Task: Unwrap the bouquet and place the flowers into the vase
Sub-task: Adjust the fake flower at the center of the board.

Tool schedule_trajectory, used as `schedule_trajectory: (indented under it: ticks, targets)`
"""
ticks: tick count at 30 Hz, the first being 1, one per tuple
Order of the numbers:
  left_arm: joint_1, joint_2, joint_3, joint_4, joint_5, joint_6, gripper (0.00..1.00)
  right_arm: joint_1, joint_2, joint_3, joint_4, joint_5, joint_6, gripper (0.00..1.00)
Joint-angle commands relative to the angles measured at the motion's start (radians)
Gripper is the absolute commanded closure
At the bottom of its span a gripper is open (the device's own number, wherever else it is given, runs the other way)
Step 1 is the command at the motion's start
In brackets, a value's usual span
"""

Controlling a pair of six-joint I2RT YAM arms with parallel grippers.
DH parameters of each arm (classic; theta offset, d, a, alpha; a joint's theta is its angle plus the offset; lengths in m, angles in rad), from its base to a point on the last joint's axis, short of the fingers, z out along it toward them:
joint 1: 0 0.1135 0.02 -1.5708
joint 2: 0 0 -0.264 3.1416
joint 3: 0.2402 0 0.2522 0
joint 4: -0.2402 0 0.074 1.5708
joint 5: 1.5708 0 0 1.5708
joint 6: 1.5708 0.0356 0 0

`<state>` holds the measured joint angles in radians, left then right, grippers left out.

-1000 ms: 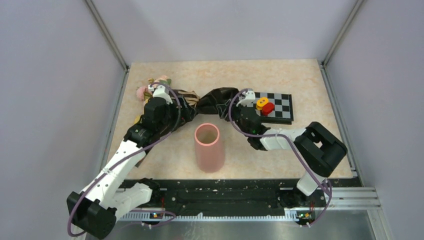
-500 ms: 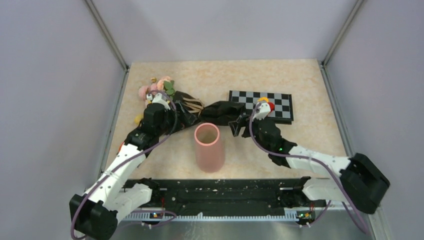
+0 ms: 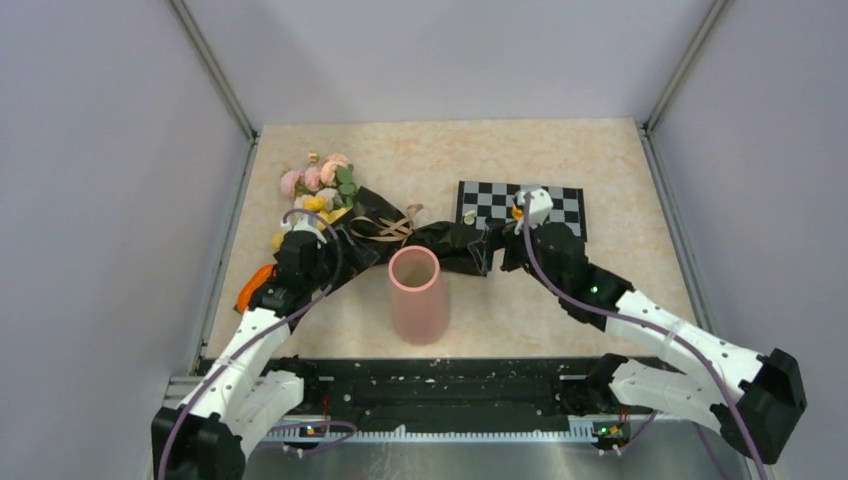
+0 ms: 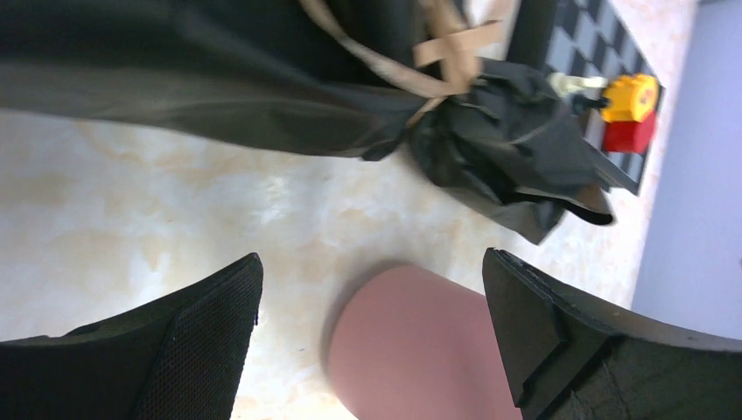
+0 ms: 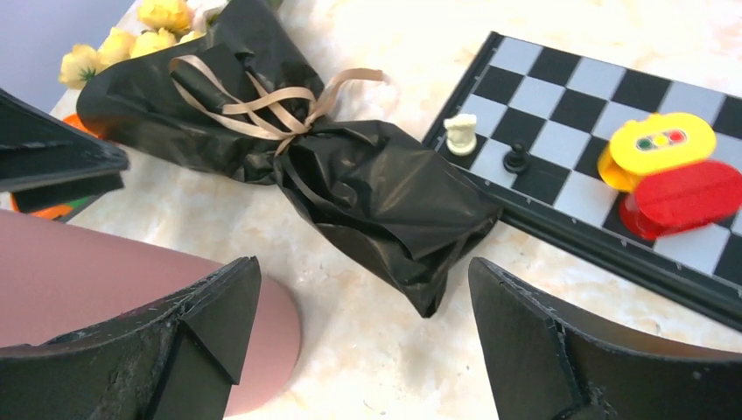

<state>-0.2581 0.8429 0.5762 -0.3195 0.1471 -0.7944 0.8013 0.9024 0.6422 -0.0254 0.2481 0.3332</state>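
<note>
The bouquet (image 3: 400, 232) lies on the table, its black crinkled wrapping (image 5: 385, 197) tied with a tan ribbon (image 5: 262, 109). The flowers (image 3: 318, 180), pink, peach and yellow, stick out at its far left end. In front of the bouquet's middle the pink vase (image 3: 417, 295) stands upright. My left gripper (image 3: 345, 255) is open by the wrapping's left part, and its wrist view shows the vase (image 4: 420, 341) between the fingers and the wrapping (image 4: 499, 149) beyond. My right gripper (image 3: 497, 252) is open just right of the wrapped stem end, with nothing in it (image 5: 365, 262).
A small chessboard (image 3: 565, 205) lies at the back right, carrying a white piece (image 5: 461, 133), a black pawn (image 5: 516, 159), and yellow (image 5: 661, 140) and red (image 5: 691, 197) blocks. An orange object (image 3: 255, 285) sits near the left edge. Grey walls enclose the table.
My right gripper opened, let go of the wrapped end and drew back right. The left arm pulled back toward me, uncovering the flowers. The bouquet now lies flat.
</note>
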Motion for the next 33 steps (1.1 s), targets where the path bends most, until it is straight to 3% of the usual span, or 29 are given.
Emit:
schedule_trajectory:
  ticks: [1,8,13,18,23,28,33]
  targets:
    - [0.067,0.01,-0.066,0.117,0.047,-0.04,0.01,-0.074,0.156,0.191,-0.109,-0.202,-0.046,0.1]
    - [0.141,0.02,-0.125,0.232,0.034,-0.074,0.01,-0.172,0.482,0.385,-0.138,-0.419,-0.053,0.18]
    - [0.217,0.076,-0.157,0.36,0.079,-0.094,0.01,-0.214,0.618,0.426,-0.09,-0.476,-0.054,0.18]
    - [0.252,0.131,-0.138,0.397,0.05,-0.043,0.01,-0.22,0.678,0.4,-0.041,-0.497,-0.043,0.19]
    - [0.252,0.197,-0.143,0.463,0.028,-0.039,0.01,-0.22,0.721,0.373,0.005,-0.577,-0.011,0.28]
    - [0.252,0.331,-0.152,0.642,0.056,-0.064,0.01,-0.205,0.735,0.332,0.077,-0.603,0.025,0.3]
    - [0.252,0.477,-0.063,0.702,0.097,-0.067,0.01,-0.166,0.713,0.319,0.095,-0.553,0.021,0.31]
